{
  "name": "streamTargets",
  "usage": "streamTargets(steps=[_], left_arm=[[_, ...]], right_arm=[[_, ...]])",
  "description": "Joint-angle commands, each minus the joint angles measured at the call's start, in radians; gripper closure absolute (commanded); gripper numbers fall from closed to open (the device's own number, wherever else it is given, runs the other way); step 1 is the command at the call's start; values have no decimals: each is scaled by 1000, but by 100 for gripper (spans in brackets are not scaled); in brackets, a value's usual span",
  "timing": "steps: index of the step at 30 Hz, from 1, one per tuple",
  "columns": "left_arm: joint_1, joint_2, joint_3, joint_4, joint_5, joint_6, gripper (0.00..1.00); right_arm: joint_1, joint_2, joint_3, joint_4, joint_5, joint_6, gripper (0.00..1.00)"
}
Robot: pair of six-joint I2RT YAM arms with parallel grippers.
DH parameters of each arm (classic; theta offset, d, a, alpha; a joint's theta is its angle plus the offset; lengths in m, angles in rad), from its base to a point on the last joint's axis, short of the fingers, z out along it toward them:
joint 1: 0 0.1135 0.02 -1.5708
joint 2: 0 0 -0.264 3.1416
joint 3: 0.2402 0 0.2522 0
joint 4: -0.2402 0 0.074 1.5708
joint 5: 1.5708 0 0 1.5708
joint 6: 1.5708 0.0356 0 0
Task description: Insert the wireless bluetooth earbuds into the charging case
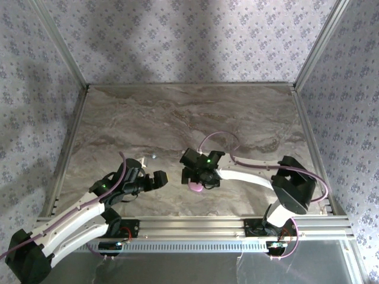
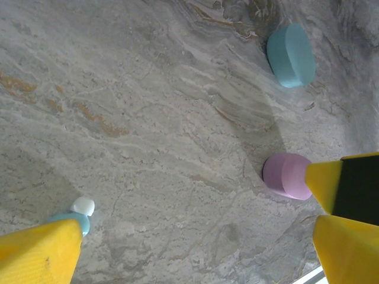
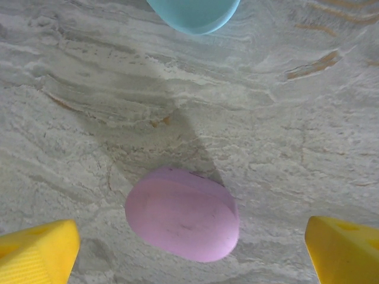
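A light blue earbud [image 2: 80, 214] with a white tip lies on the marble, just off my left gripper's left finger [image 2: 41, 254]; from above it is a pale speck [image 1: 153, 157]. The closed pink charging case [image 3: 182, 214] lies flat under my right gripper [image 3: 189, 254], whose yellow fingers stand wide on either side of it without touching. The left gripper [image 2: 195, 248] is open over bare marble, with the pink case [image 2: 287, 176] at its right side. In the top view the pink case [image 1: 194, 187] peeks out below the right gripper [image 1: 198, 173], and the left gripper [image 1: 159, 179] is beside it.
A closed light blue oval case [image 2: 290, 54] lies farther out on the table; its edge [image 3: 192, 12] also shows beyond the pink one. The marble table [image 1: 177, 118] has metal rails and patterned walls around it, with open surface at the back.
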State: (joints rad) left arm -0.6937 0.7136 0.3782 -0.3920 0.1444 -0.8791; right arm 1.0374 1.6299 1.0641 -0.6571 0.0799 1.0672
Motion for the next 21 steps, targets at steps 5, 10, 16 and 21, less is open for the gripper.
streamTargets(steps=[5, 10, 16, 21], left_arm=[[13, -7, -18, 48, 32, 10, 0], [14, -23, -32, 56, 26, 4, 0], [14, -52, -51, 63, 23, -12, 0], [14, -76, -56, 52, 19, -22, 0]], right_arm=[[13, 99, 69, -91, 19, 188, 0], [10, 152, 109, -152, 6, 228, 5], [13, 209, 182, -194, -8, 227, 14], [17, 233, 197, -200, -29, 224, 19]])
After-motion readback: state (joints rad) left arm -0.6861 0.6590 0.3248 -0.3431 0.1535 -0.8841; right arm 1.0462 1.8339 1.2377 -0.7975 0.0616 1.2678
